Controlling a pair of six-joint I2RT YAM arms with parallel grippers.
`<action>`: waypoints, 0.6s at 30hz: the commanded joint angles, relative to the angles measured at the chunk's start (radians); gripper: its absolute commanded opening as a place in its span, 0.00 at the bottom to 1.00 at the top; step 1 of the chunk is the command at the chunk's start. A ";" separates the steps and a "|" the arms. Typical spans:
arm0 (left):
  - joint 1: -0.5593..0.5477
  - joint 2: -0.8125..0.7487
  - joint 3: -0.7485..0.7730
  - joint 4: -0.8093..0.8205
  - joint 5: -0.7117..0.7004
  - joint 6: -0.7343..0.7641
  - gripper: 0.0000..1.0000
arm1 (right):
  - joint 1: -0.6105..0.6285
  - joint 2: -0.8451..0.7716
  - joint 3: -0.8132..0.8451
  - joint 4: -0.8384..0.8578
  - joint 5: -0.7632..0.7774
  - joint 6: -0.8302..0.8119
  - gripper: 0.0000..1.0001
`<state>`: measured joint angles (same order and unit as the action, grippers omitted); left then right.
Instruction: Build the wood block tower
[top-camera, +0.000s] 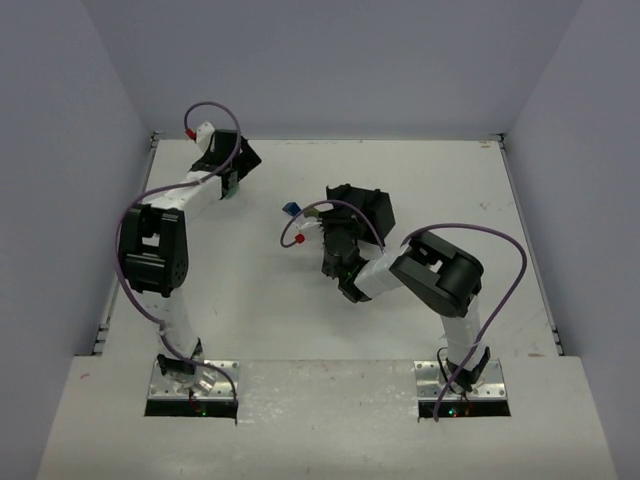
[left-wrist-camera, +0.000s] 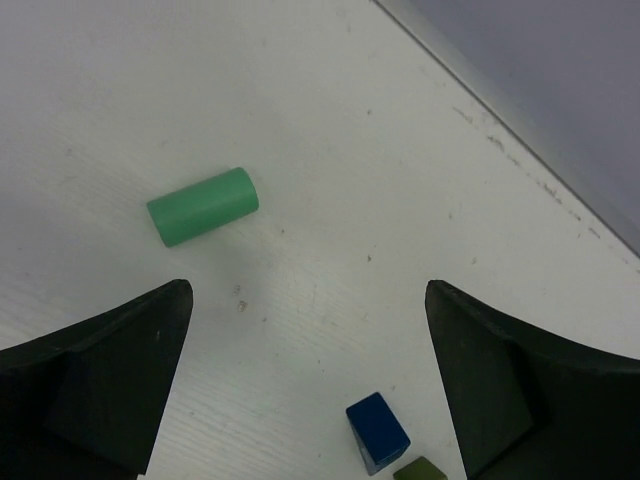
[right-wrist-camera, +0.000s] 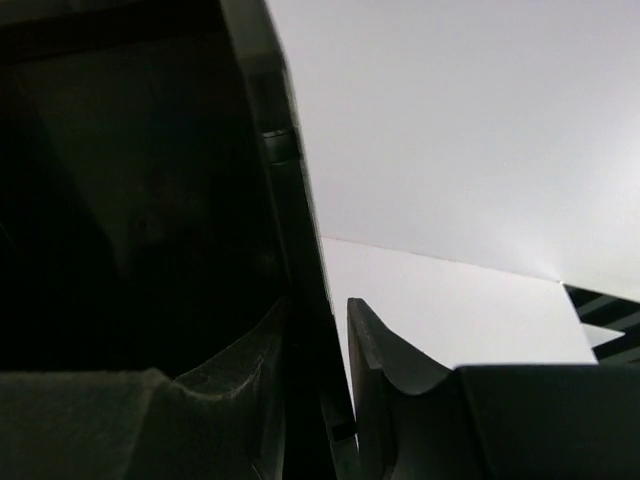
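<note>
In the left wrist view a mint-green cylinder (left-wrist-camera: 203, 206) lies on its side on the white table. A blue block (left-wrist-camera: 378, 430) stands nearer, with an olive block (left-wrist-camera: 420, 470) beside it at the bottom edge. My left gripper (left-wrist-camera: 305, 290) is open and empty above the table, between the cylinder and the blue block; it is at the far left in the top view (top-camera: 232, 175). The blue block (top-camera: 291, 210) also shows in the top view. My right gripper (right-wrist-camera: 320, 340) is shut on the wall of the black tray (right-wrist-camera: 150, 200), holding it tilted at mid-table (top-camera: 345, 235). No brown-orange block is in view.
The black tray (top-camera: 365, 205) sits tilted just right of the blue block. The foot of the back wall runs well behind the cylinder. Grey walls enclose the table on three sides.
</note>
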<state>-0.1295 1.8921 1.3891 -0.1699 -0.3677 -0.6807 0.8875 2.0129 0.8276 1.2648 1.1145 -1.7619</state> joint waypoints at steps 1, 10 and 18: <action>0.079 -0.101 0.127 0.013 -0.147 0.052 1.00 | -0.031 -0.078 0.033 0.285 -0.002 0.183 0.30; 0.289 0.578 1.024 -0.168 0.060 0.143 1.00 | -0.117 -0.184 0.054 0.280 0.053 0.498 0.30; 0.381 0.710 1.094 0.052 0.251 0.028 1.00 | -0.147 -0.169 0.042 0.271 0.085 0.535 0.30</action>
<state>0.2597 2.5703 2.2520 -0.2075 -0.2002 -0.6063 0.7479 1.8492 0.8516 1.2823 1.1774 -1.2897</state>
